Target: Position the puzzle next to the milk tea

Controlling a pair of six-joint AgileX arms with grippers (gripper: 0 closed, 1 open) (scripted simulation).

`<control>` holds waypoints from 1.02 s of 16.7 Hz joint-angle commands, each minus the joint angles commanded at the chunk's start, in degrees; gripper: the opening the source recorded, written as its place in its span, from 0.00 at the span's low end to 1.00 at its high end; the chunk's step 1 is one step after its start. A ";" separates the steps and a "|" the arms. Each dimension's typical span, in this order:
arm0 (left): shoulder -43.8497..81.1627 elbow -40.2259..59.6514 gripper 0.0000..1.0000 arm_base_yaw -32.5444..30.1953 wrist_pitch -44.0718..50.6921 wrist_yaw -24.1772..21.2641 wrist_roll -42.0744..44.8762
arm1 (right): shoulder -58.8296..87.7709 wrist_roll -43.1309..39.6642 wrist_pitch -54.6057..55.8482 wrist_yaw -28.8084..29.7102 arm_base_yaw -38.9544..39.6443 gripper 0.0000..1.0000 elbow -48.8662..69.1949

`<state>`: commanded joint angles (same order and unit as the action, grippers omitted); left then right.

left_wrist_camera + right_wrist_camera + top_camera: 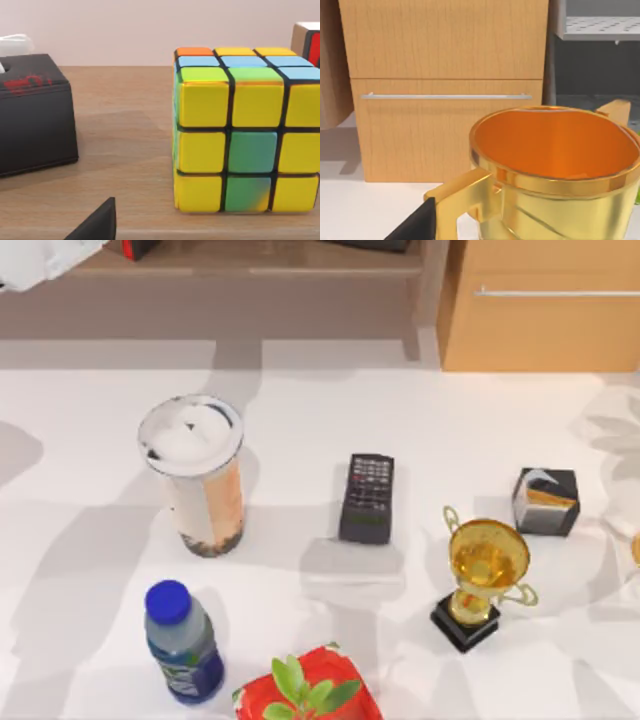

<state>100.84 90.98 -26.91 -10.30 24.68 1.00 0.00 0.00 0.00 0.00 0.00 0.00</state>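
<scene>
The puzzle (245, 135), a small cube with mostly yellow and some green squares facing me, stands on a wooden shelf board (125, 130). My left gripper (160, 234) hovers just in front of it, open and holding nothing, with one dark fingertip (100, 222) showing. The left arm (30, 260) reaches in at the far left corner by the shelf. The milk tea (195, 480), a tall clear cup with a white foamy top and dark pearls, stands upright on the white table at centre left. My right gripper (480, 235) is parked, open, close to a gold trophy (555, 170).
A black tissue box (32, 115) sits on the shelf beside the puzzle. On the table are a black remote (367, 497), a black cube (545, 501), the gold trophy (485, 575), a blue-capped bottle (182, 642) and a red plant pot (310, 695). A wooden cabinet (540, 300) stands at the back right.
</scene>
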 joint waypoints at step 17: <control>12.83 16.99 1.00 3.14 4.16 -3.33 -0.08 | 0.00 0.00 0.00 0.00 0.00 1.00 0.00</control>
<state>113.68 107.96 -23.78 -6.14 21.35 0.92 0.00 0.00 0.00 0.00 0.00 0.00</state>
